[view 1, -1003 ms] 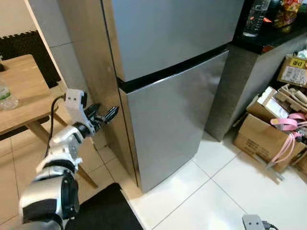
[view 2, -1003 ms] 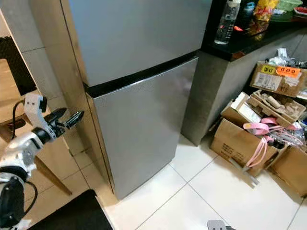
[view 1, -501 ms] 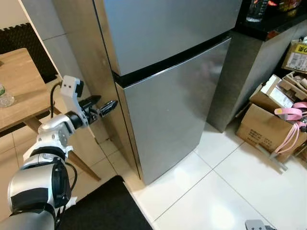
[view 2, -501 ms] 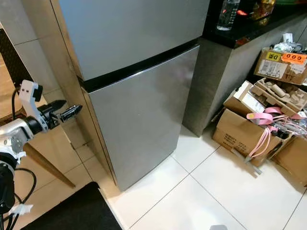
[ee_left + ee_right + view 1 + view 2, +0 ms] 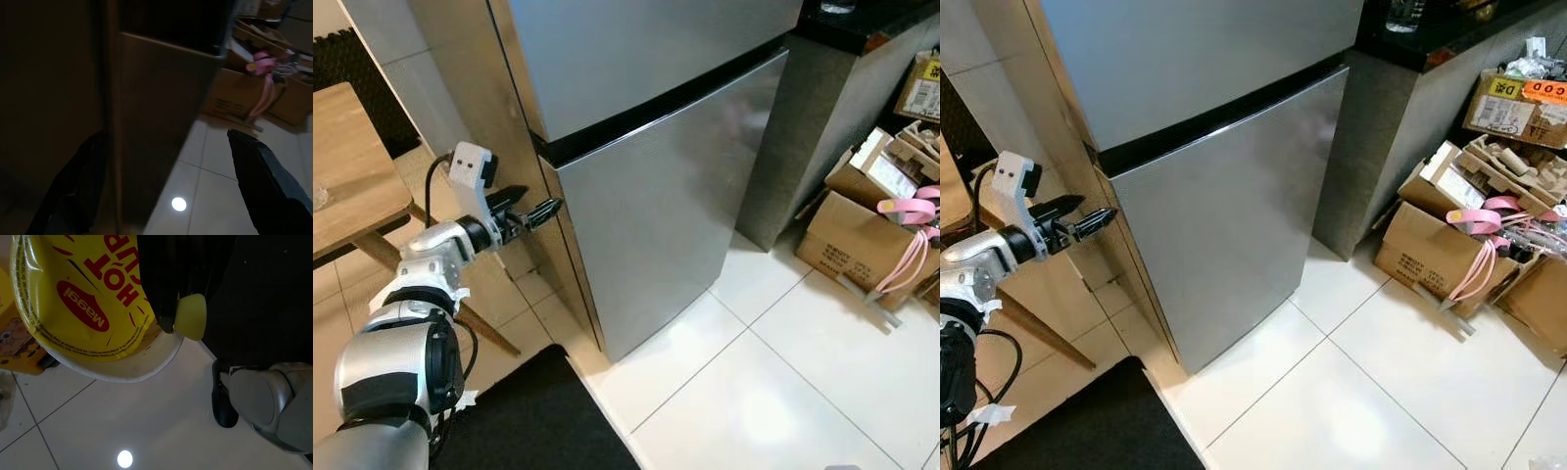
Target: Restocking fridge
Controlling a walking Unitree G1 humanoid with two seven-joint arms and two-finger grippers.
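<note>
The silver two-door fridge (image 5: 646, 166) stands in front of me with both doors shut. My left gripper (image 5: 536, 211) is open at the left edge of the lower door, just below the black gap between the doors. In the dark left wrist view its fingers (image 5: 266, 183) straddle the door's edge (image 5: 146, 147). In the right wrist view my right gripper (image 5: 168, 308) is shut on a yellow Maggi noodle cup (image 5: 83, 308), low over the floor tiles.
A wooden table (image 5: 347, 176) stands to the left, close behind the left arm. A black mat (image 5: 529, 421) lies at my feet. Cardboard boxes (image 5: 862, 225) with pink straps crowd the right, below a dark counter (image 5: 862, 39). White tile floor (image 5: 783, 382) lies open before the fridge.
The camera has shifted. My left gripper has moved right, from beside the fridge's side wall to the edge of the lower door.
</note>
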